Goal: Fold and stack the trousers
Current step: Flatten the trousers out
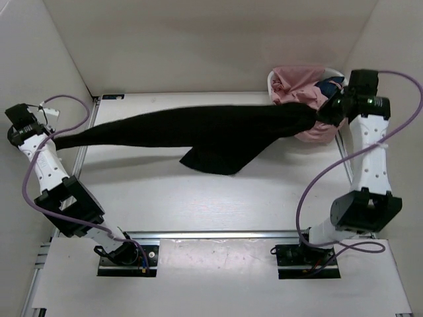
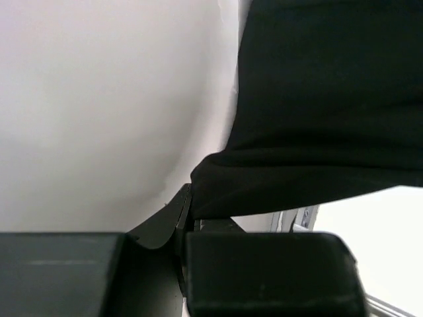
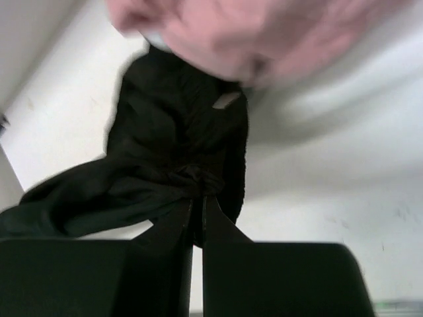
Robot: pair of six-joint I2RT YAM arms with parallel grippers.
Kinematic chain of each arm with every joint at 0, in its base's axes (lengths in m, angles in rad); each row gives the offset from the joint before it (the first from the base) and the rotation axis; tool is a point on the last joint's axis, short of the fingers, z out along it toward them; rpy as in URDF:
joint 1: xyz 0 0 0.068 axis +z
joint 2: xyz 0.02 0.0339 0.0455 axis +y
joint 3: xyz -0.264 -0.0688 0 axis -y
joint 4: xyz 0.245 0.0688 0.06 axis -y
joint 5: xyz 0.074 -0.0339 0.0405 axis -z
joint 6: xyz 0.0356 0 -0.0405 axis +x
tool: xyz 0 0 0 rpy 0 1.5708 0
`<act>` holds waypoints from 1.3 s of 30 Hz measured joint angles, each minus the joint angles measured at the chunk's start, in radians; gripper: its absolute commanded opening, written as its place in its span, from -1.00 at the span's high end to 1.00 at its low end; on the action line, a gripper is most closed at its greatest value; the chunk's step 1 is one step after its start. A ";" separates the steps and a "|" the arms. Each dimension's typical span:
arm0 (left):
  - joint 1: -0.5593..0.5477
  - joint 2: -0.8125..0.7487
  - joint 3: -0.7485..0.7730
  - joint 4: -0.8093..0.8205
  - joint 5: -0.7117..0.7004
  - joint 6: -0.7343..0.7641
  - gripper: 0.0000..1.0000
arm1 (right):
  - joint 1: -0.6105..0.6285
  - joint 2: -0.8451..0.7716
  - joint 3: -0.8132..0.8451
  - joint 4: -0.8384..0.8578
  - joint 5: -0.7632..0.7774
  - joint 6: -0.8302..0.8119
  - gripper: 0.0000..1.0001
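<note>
The black trousers [image 1: 198, 129] hang stretched across the back of the table between my two grippers, with a loose leg sagging down near the middle. My left gripper [image 1: 51, 140] at the far left is shut on one end of the trousers [image 2: 317, 119]. My right gripper [image 1: 328, 111] at the far right, beside the basket, is shut on the bunched other end [image 3: 178, 165]. In the right wrist view the fabric is pinched between the closed fingers [image 3: 221, 228].
A white basket [image 1: 334, 135] at the back right holds a pink garment [image 1: 297, 82] and a dark blue cloth [image 1: 328, 86]. White walls enclose the table on the left, back and right. The pink garment [image 3: 231, 33] looms blurred above the right gripper.
</note>
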 measured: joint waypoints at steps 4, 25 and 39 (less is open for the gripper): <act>0.006 -0.010 -0.127 0.037 -0.021 0.026 0.72 | -0.026 -0.130 -0.255 0.006 -0.020 -0.003 1.00; 0.143 -0.274 -0.581 -0.180 0.043 0.356 -0.81 | -0.118 -0.365 -0.734 -0.023 0.037 -0.084 1.00; -0.017 0.274 -0.270 -0.100 0.129 -0.015 -0.71 | -0.208 -0.290 -0.697 -0.067 0.148 -0.182 1.00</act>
